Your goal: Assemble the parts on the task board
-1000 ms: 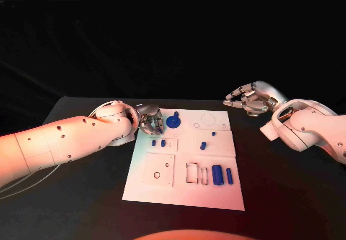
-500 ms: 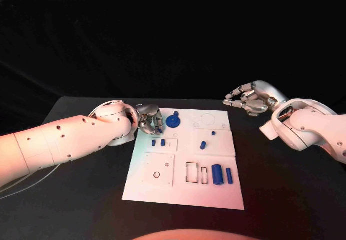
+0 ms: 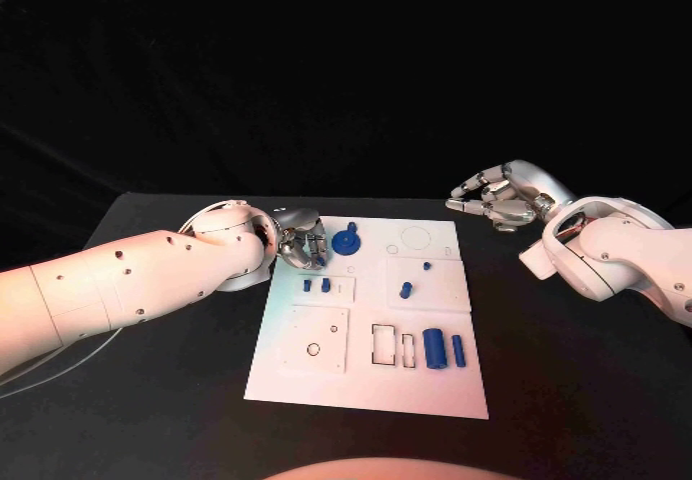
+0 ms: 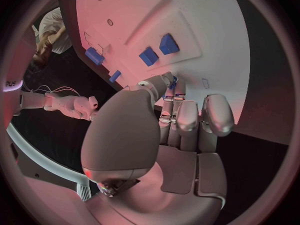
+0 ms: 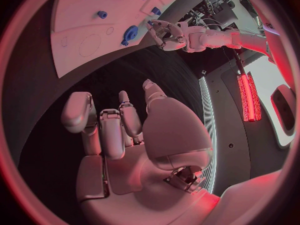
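The board (image 3: 378, 390) looks like smooth matt white plastic; the parts (image 3: 436, 350) are solid blue plastic. The worktop (image 3: 577, 400) is matt black. Both arms (image 3: 130, 285) have glossy white shells, and the fingers (image 3: 490, 193) look like brushed silver metal.

A black counter (image 3: 173, 400) is seen, its dark surface reaching out on every side from under the white plate at its middle. Behind the counter's far edge a black backdrop (image 3: 346, 90) is hung, closing off that whole side. A pale cable (image 3: 58, 372) is draped in loose curves over the counter's near left part, well apart from the plate.
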`<act>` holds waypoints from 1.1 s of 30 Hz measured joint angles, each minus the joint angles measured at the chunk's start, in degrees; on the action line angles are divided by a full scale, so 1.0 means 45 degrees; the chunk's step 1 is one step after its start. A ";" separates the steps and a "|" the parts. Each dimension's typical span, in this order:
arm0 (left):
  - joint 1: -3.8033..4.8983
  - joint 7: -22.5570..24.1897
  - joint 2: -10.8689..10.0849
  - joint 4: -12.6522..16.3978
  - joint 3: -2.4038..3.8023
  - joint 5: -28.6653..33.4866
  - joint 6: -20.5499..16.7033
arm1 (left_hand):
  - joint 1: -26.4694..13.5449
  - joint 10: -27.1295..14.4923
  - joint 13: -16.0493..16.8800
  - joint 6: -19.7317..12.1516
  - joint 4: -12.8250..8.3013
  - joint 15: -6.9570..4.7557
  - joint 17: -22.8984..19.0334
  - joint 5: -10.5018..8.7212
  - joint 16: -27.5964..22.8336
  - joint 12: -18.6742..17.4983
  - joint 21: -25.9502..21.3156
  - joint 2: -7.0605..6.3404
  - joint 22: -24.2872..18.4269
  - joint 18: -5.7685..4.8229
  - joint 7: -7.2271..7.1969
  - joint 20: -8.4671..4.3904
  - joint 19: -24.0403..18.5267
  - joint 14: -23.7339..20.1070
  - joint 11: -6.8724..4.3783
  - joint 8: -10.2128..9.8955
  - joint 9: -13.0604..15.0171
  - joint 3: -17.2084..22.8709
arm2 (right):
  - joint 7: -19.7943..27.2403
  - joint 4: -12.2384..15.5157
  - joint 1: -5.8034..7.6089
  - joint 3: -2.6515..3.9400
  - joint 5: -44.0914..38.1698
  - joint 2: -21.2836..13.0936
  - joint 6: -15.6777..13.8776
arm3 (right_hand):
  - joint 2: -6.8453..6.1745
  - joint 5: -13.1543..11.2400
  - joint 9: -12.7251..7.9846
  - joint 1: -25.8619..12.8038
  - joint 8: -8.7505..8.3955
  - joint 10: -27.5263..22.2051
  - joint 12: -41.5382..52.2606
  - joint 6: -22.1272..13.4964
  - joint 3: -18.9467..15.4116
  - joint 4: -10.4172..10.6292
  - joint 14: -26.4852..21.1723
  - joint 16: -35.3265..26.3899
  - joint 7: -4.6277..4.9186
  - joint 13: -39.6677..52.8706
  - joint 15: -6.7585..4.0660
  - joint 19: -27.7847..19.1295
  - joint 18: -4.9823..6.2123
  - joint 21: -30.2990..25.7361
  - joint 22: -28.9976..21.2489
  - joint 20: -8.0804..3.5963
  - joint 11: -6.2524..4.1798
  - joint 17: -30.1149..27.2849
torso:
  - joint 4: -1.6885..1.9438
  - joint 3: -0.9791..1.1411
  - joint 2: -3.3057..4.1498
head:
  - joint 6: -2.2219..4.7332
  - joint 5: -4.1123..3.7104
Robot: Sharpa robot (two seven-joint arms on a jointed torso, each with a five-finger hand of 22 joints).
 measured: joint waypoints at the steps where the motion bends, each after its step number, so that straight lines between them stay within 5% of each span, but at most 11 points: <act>1: 0.0000 0.0000 0.0003 -0.0001 0.0000 0.0000 0.0000 | 0.0000 0.0000 0.0000 0.0000 0.0000 0.0000 0.0000 0.0000 0.0000 0.0000 0.0000 0.0000 0.0000 -0.0001 0.0000 0.0000 0.0000 0.0000 0.0000 0.0000 -0.0001 0.0000 | 0.0000 0.0001 0.0000 0.0000 0.0000 0.0000 0.0000 | 0.0000 0.0000 0.0000 0.0000 0.0000 0.0000 0.0000 0.0000 0.0000 0.0000 0.0000 0.0000 0.0000 0.0000 0.0000 0.0000 0.0001 0.0000 0.0000 0.0000 0.0000 0.0000 | 0.0000 0.0000 0.0000 | -0.0004 0.0000; 33: 0.0000 -0.0115 0.0068 -0.0007 -0.0004 -0.0048 0.0298 | 0.0001 0.0314 0.0615 -0.0078 -0.0242 -0.0136 -0.0245 0.0001 0.0000 0.0308 0.0000 0.0001 0.0052 0.0001 -0.0109 -0.0185 0.0001 -0.0137 -0.0221 -0.0473 -0.0044 -0.0427 | -0.0009 -0.0079 0.0001 0.0000 0.0000 0.0010 0.0004 | 0.0000 0.0000 0.0000 0.0000 -0.0004 0.0000 0.0000 0.0000 0.0001 -0.0001 0.0000 -0.0070 0.0000 -0.0023 0.0000 0.0000 0.0000 0.0001 0.0000 0.0000 0.0000 -0.0003 | -0.0001 0.0000 -0.0002 | -0.0101 -0.0004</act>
